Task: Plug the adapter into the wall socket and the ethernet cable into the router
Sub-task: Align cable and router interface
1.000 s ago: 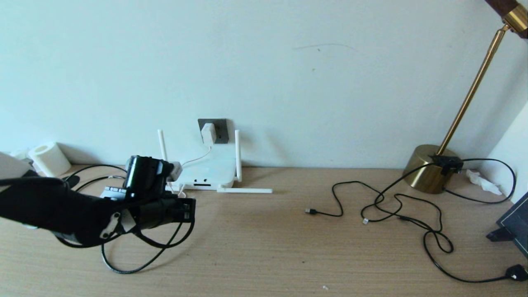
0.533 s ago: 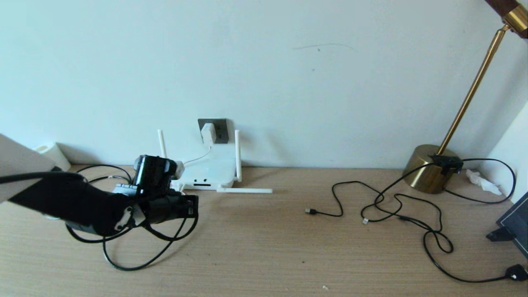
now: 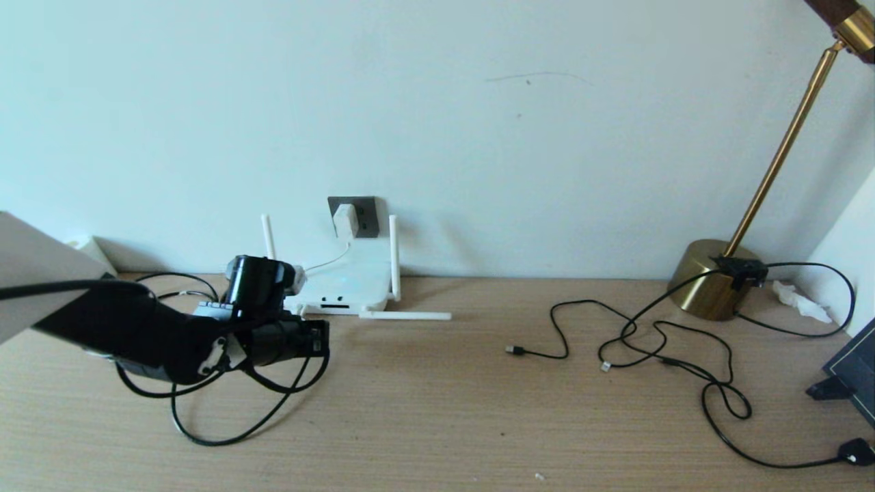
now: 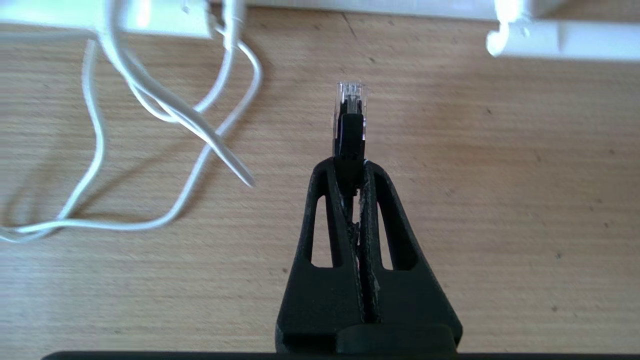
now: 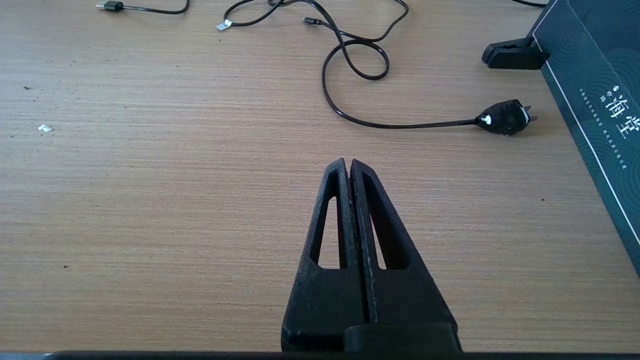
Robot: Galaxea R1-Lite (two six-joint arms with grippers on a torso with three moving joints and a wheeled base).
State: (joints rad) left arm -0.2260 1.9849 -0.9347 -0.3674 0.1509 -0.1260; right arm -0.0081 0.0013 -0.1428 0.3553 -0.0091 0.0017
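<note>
Pinching the ethernet cable (image 4: 348, 132) just behind its clear-tipped connector, with the left gripper (image 4: 350, 167) closed tight on the black boot and the plug sticking out past the fingertips. Hovering low over the table (image 3: 444, 410), short of the router (image 3: 342, 283), connector aimed toward its front edge but offset from the dark ports, judging by the head view. Trailing black slack looped on the wood below the wrist. Sitting already in the wall socket (image 3: 362, 215): the adapter (image 3: 345, 220), its thin white cord (image 4: 165, 115) draped down and coiled on the table just beside the plug's path.

Risks from here, as a guess: snagging that white cord with plug or fingers and tugging the adapter loose; meeting a port off-angle or with the clip on the wrong side, so the connector jams or skids the light router back toward the wall; dragging the black loop taut and twisting the plug in a narrow pinch.

Room: open wood to the right of the gripper, a fallen antenna (image 3: 407, 316) lying across the table off the router's right front corner, wall close behind the router. Resting apart over bare table near a black plug (image 5: 505, 122) and a dark box (image 5: 595, 75): the right gripper (image 5: 348, 165), closed on nothing.
</note>
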